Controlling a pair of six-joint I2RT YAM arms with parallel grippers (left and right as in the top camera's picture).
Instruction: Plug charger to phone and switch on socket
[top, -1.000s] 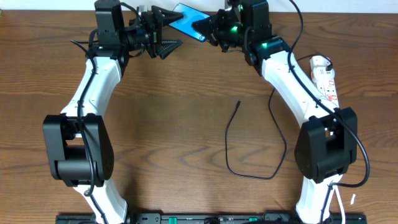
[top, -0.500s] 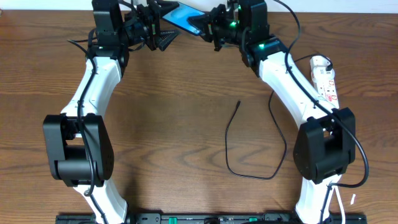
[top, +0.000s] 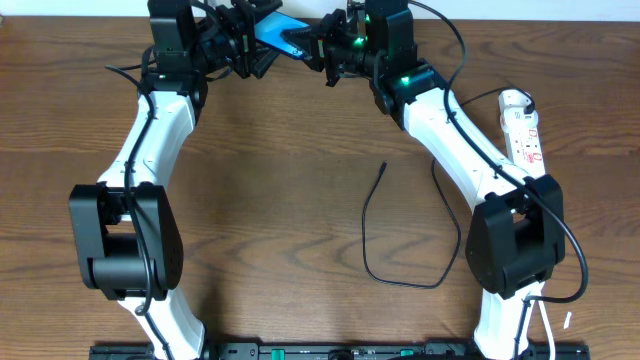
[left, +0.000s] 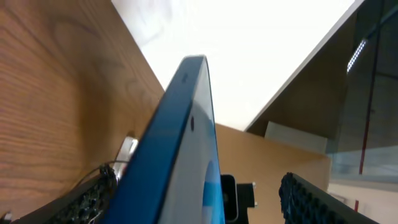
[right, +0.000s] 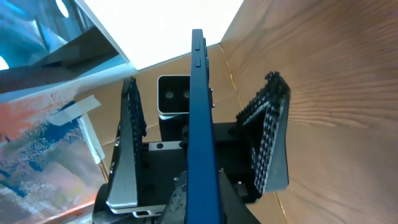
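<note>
A brown wood-grain table (top: 280, 170) fills the overhead view, with a pale strip (top: 560, 8) along its far edge at 12 o'clock. In the left wrist view, white light (left: 249, 56) glares at 12 o'clock and a dark panel (left: 373, 93) stands at 3 o'clock.

Blue phone (top: 272, 28), black charger (top: 364, 240), white socket (top: 524, 128), wood-grain table (top: 300, 150)

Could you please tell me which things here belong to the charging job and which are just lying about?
For the job: phone, charger cable, power strip.
Just there: table, white wire near the right arm's base.
</note>
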